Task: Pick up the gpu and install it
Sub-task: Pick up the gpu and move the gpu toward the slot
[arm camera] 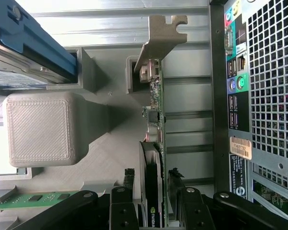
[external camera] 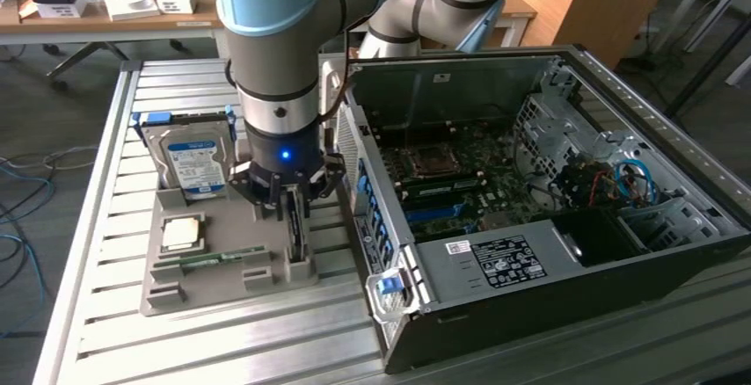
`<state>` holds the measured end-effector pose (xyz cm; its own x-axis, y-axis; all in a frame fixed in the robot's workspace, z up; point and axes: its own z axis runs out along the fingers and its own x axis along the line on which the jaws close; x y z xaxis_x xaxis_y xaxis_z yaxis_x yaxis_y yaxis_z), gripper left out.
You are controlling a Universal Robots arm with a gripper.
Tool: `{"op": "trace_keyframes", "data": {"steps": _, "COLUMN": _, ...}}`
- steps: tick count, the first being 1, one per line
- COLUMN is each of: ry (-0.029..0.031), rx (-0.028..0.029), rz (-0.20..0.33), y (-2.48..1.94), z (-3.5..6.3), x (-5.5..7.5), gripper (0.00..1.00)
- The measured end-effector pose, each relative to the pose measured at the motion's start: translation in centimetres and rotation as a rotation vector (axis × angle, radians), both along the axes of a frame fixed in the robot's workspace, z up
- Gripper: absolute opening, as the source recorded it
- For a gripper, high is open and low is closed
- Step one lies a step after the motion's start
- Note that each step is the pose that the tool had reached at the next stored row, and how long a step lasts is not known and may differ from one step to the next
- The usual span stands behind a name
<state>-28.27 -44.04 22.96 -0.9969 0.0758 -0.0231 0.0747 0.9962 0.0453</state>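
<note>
Grey plastic holder (external camera: 171, 295) keeps the gpu (arm camera: 156, 120) standing on its long edge, just beside the open computer case (external camera: 493, 323). We see the gripper (arm camera: 151, 179) poised astride the card, jaws spread to either side and not pinching it. We judge the card light, stiff and fragile, best taken by its flat faces. Room looks tight: the case's rear wall stands close on one side, the hard drive (external camera: 193, 161) on the other.
</note>
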Motion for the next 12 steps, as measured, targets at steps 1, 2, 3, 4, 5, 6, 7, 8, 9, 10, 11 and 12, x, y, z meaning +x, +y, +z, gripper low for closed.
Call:
{"op": "trace_keyframes", "data": {"steps": 1, "ry": -0.0002, "rx": 0.0000, "rz": 0.000, "y": 0.00, "z": -0.01, "x": 0.00, "gripper": 0.42}}
{"op": "trace_keyframes", "data": {"steps": 2, "ry": -0.0001, "rx": 0.0000, "rz": 0.000, "y": 0.00, "z": -0.01, "x": 0.00, "gripper": 0.42}}
{"op": "trace_keyframes", "data": {"steps": 3, "ry": -0.0001, "rx": 0.0001, "rz": 0.000, "y": 0.00, "z": -0.01, "x": 0.00, "gripper": 0.42}}
{"op": "trace_keyframes", "data": {"steps": 4, "ry": -0.0002, "rx": 0.0001, "rz": 0.000, "y": 0.00, "z": -0.01, "x": 0.00, "gripper": 0.42}}
{"op": "trace_keyframes", "data": {"steps": 5, "ry": -0.0001, "rx": 0.0000, "rz": 0.000, "y": 0.00, "z": -0.01, "x": 0.00, "gripper": 0.42}}
{"op": "trace_keyframes", "data": {"steps": 6, "ry": -0.0002, "rx": 0.0001, "rz": 0.000, "y": 0.00, "z": -0.01, "x": 0.00, "gripper": 0.42}}
{"op": "trace_keyframes", "data": {"steps": 7, "ry": -0.0001, "rx": 0.0000, "rz": 0.000, "y": 0.00, "z": 0.00, "x": 0.00, "gripper": 0.42}}
{"op": "trace_keyframes", "data": {"steps": 8, "ry": -0.0001, "rx": 0.0000, "rz": 0.000, "y": 0.00, "z": -0.01, "x": 0.00, "gripper": 0.42}}
{"op": "trace_keyframes", "data": {"steps": 9, "ry": -0.0001, "rx": 0.0000, "rz": 0.000, "y": 0.00, "z": -0.01, "x": 0.00, "gripper": 0.42}}
{"op": "trace_keyframes", "data": {"steps": 10, "ry": -0.0001, "rx": 0.0000, "rz": 0.000, "y": 0.00, "z": -0.01, "x": 0.00, "gripper": 0.42}}
{"op": "trace_keyframes", "data": {"steps": 11, "ry": -0.0002, "rx": 0.0000, "rz": 0.000, "y": 0.00, "z": -0.01, "x": 0.00, "gripper": 0.40}}
{"op": "trace_keyframes", "data": {"steps": 12, "ry": -0.0002, "rx": 0.0001, "rz": 0.000, "y": 0.00, "z": -0.01, "x": 0.00, "gripper": 0.40}}
